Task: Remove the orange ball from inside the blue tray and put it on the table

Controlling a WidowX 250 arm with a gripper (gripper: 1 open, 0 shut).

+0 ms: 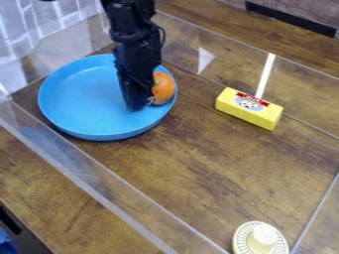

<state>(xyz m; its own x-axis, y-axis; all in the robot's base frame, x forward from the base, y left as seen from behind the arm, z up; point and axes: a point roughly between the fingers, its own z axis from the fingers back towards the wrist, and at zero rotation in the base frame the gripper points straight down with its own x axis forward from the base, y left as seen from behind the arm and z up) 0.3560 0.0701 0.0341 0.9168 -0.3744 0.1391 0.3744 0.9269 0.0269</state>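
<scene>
The orange ball [163, 90] lies in the right part of the blue tray [73, 99], which rests on the table [172, 179] at the upper left. My gripper [143, 97] points straight down into the tray. Its dark fingers have drawn together against the ball's left side, and the ball bulges out to their right. The ball's left part is hidden behind the fingers. The ball still sits low in the tray.
A yellow rectangular block [249, 107] with a white stick behind it lies to the right of the tray. A small cream round lid [261, 239] sits at the bottom edge. Clear acrylic panels [79, 174] run along the table's edges.
</scene>
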